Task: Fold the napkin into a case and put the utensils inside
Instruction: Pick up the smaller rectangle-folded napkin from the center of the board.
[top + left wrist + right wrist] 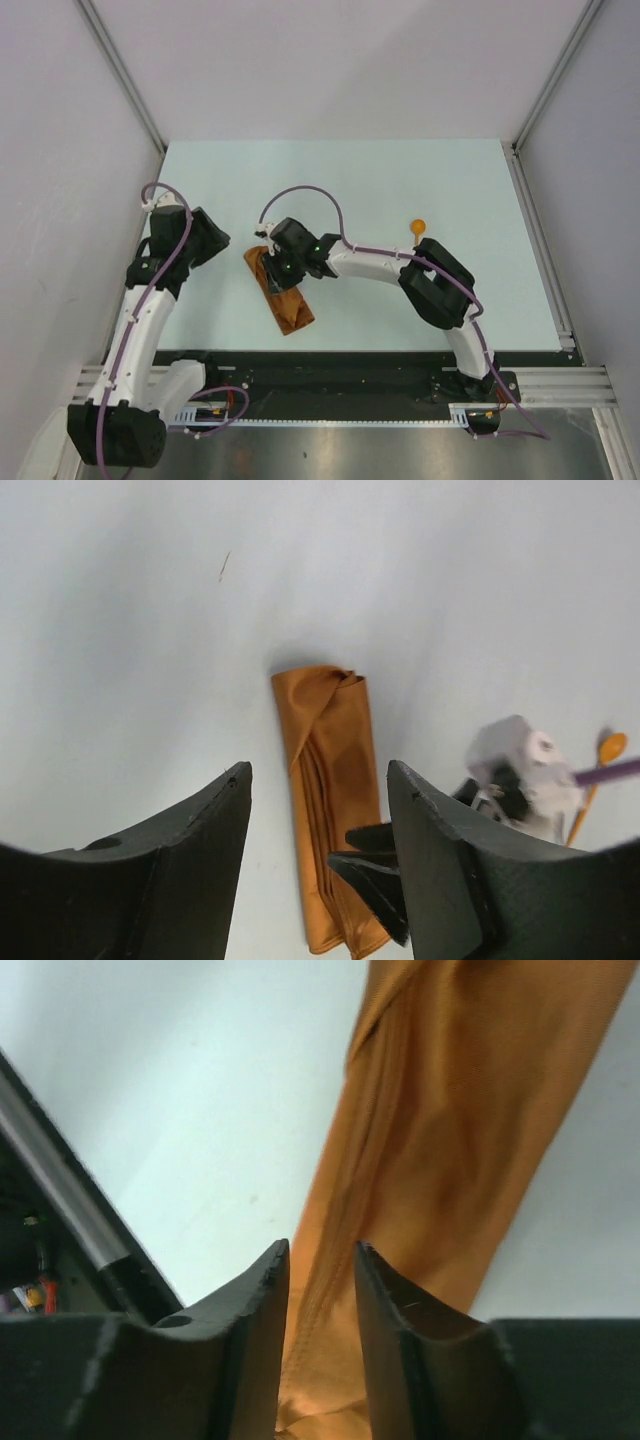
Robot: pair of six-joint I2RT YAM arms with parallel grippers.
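The case (290,310) lay slantwise on the pale table (350,170), left of centre. Its near end sat close to the black rail (330,372) along the table's front edge, and its far end was folded over flat in a slanting fold. Open tabletop ran from the case out to the far edge and across to the right side rail. There the spoon (418,228) lay well apart from the cloth, orange bowl pointing away from you. Grey walls closed in the left, right and far sides, so your room was mostly forward and to the right.

Your left gripper (318,780) hung to the left of the case with its 2 fingers spread wide. It was released, holding nothing and touching nothing, and you could see the case lying flat on the table through the gap.

Your right gripper (320,1255) sat low over the case's far half. Its jaws were parted only a little, the slim gap lined up over 1 long edge of the cloth. They were not clamped, and you could not tell whether the fingertips brushed the fabric.
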